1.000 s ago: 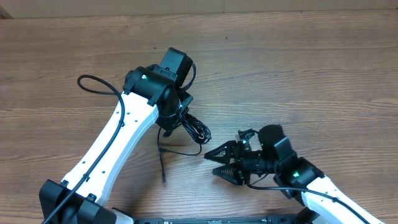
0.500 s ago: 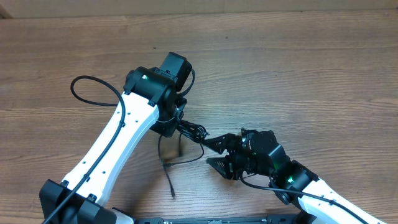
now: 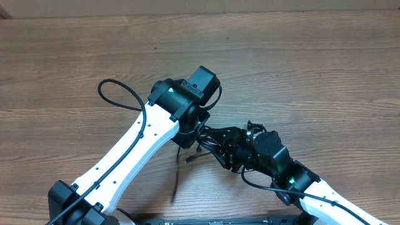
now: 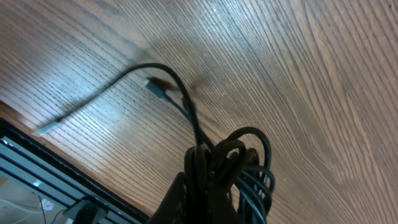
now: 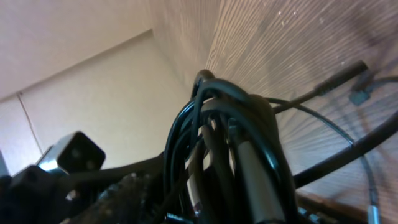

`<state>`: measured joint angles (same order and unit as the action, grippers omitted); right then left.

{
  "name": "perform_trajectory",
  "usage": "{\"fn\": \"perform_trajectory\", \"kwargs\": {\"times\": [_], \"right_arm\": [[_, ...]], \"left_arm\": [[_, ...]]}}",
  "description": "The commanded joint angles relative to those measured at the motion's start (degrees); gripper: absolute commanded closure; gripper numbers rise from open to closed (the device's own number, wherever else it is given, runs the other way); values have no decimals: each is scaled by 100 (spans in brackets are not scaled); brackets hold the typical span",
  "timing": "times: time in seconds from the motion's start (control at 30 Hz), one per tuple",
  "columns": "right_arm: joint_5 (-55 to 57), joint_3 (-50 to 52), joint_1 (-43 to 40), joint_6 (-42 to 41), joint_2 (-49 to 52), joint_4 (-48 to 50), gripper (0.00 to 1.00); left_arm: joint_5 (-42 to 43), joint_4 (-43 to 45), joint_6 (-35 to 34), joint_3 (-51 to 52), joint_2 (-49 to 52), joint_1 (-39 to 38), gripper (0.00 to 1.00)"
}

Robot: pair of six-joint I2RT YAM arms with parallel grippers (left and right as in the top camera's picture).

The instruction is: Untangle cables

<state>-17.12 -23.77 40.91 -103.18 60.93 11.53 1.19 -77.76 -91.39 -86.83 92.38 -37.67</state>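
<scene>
Cables (image 4: 214, 163) bunched between left claw (image 4: 186, 208) and right claw (image 3: 219, 149).

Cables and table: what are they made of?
The cables look like black rubbery plastic, smooth and a bit shiny, since they bend in loops and catch light. The table looks like wood, or a wood-look top: brown with grain lines.
</scene>
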Motion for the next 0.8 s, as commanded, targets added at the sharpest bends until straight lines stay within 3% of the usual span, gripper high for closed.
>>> {"fn": "perform_trajectory", "kwargs": {"times": [0.0, 0.13, 0.37, 0.57, 0.77], "right_arm": [[144, -31, 24, 127, -35, -7, 66], [144, -31, 24, 304, -35, -664, 96], [-348, -31, 24, 2155, -37, -732, 96], [-1637, -31, 24, 3320, -37, -306, 96], [-2162, -31, 24, 3473, -37, -317, 95]], "left_arm": [[111, 7, -7, -66, -13, -111, 96], [-350, 2, 433, -66, -13, 81, 96], [-748, 4, 1534, -66, -13, 522, 96], [-1458, 24, 1554, -66, -13, 798, 96], [-1311, 24, 1137, -63, 52, 879, 95]]}}
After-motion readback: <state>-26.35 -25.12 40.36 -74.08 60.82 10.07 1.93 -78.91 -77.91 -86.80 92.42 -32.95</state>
